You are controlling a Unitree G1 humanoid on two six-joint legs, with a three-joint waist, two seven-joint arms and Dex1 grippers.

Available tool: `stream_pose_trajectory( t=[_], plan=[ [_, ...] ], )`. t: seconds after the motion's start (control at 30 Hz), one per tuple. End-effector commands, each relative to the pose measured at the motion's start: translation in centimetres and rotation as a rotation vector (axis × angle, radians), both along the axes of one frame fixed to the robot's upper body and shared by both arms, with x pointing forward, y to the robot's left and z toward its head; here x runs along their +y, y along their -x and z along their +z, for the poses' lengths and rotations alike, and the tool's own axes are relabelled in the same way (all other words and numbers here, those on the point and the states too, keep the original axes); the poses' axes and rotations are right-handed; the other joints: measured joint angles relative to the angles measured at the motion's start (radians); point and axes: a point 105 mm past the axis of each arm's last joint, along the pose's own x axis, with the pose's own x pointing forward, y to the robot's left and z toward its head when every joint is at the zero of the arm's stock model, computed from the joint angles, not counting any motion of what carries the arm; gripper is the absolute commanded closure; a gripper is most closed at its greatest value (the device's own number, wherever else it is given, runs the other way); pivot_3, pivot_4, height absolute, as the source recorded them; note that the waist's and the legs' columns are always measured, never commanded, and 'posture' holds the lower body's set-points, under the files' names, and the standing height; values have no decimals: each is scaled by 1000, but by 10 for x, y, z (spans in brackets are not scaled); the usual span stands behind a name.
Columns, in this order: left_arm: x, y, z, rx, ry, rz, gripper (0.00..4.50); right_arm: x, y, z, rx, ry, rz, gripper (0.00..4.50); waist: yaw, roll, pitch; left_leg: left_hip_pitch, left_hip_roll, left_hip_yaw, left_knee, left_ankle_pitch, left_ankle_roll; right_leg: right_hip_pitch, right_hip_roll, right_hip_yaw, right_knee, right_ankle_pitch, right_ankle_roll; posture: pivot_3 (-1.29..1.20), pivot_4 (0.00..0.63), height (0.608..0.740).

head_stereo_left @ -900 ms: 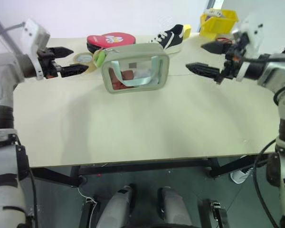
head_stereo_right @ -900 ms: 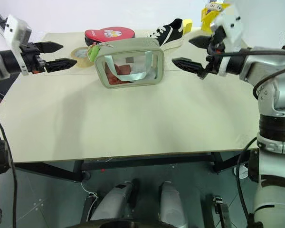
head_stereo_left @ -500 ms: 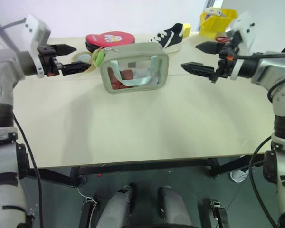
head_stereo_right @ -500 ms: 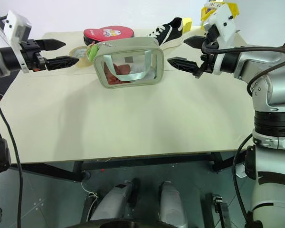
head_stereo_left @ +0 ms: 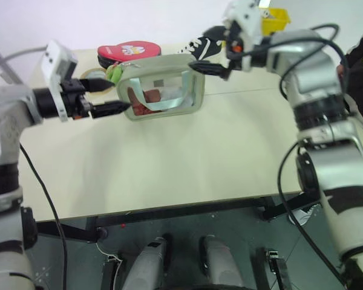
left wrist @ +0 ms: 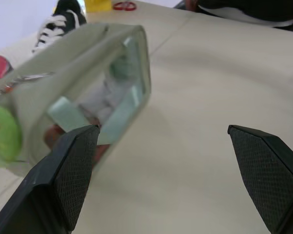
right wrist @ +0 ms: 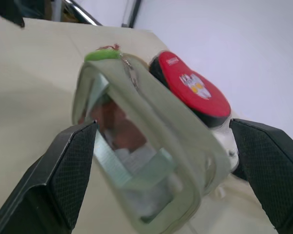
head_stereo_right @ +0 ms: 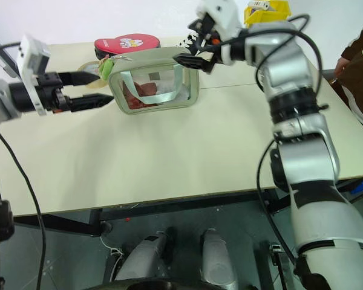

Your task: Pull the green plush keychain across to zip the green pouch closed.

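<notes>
Left eye view: both hands gaping wide, left hand (head_stereo_left: 112, 98) flanking green pouch (head_stereo_left: 163, 88) beside green plush keychain (head_stereo_left: 114, 73), right hand (head_stereo_left: 209, 52) hovering at its opposite end, tabletop (head_stereo_left: 187, 151).

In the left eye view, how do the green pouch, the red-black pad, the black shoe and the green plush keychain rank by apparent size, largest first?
1. Green pouch, clearly largest.
2. Red-black pad.
3. Black shoe, which is partly hidden by the right arm and, like the pad, lies farther back, so places 2 and 3 are unsure.
4. Green plush keychain, smallest.
</notes>
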Motion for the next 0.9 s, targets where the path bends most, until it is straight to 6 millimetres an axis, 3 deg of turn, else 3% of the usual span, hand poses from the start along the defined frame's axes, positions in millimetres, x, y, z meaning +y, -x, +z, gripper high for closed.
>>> stream_pose_trajectory(
  t=[0.03,0.2,0.43,0.6,0.73,0.9],
  plan=[
    [4,5,18,-95,72,81,22,18,-6,-3,-33,44,30,0,2,0,0,0,0,-1,0,0,0,0,0,0,2,0,0,0,150,740],
    [2,10,16,-120,105,124,22,34,-15,-23,-26,109,9,0,4,0,0,0,0,-1,1,2,-3,-1,3,0,5,0,-1,0,150,740],
    [7,11,17,-138,105,166,22,33,-32,-36,-63,144,-153,0,0,0,0,0,0,-1,-1,2,-4,-3,5,2,7,1,-2,0,150,740],
    [6,7,17,-148,98,180,22,32,-34,-35,-53,104,-173,0,2,0,0,0,1,-1,-6,5,-8,-7,6,4,7,1,-3,0,150,740],
    [9,-6,15,-177,57,234,22,25,-34,-30,-43,59,-170,0,2,0,0,1,1,-1,-11,7,-11,-8,6,4,7,2,-4,0,150,740],
    [1,-41,16,-257,-8,286,22,9,-19,-20,45,-29,-20,0,10,0,0,1,2,-2,-12,7,-12,-8,7,3,6,2,-5,0,150,740]
  ],
)
